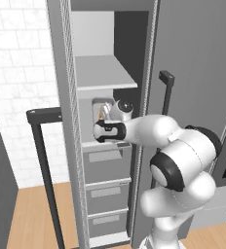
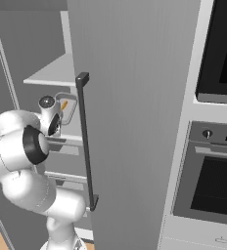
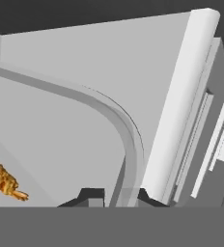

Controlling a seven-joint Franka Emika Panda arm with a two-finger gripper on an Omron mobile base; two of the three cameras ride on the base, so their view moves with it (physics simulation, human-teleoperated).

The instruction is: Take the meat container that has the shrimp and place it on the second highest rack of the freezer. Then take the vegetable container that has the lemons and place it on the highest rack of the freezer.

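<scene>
The freezer point(image 1: 66, 121) stands open with my arm reaching inside. My gripper point(image 1: 111, 115) is shut on the rim of the meat container point(image 1: 99, 110), a pale tray tipped up steeply. The tray hangs between the highest rack point(image 1: 103, 73) and the second highest rack point(image 1: 98, 144). The right base view shows the small orange shrimp point(image 2: 64, 105) in the tray point(image 2: 68, 110), with the gripper point(image 2: 56, 121) below the upper shelf point(image 2: 54, 74). In the hand view the fingertips point(image 3: 91, 195) straddle the tray's curved rim point(image 3: 129, 140), and the shrimp point(image 3: 2, 181) lies at the left. The vegetable container with the lemons is out of view.
Three grey drawers point(image 1: 105, 160) sit under the shelves. The freezer's open door with its dark bar handle point(image 1: 41, 155) stands to the left. A tall grey panel with a long handle point(image 2: 85, 141) is on the right, and wall ovens point(image 2: 215, 176) lie beyond it.
</scene>
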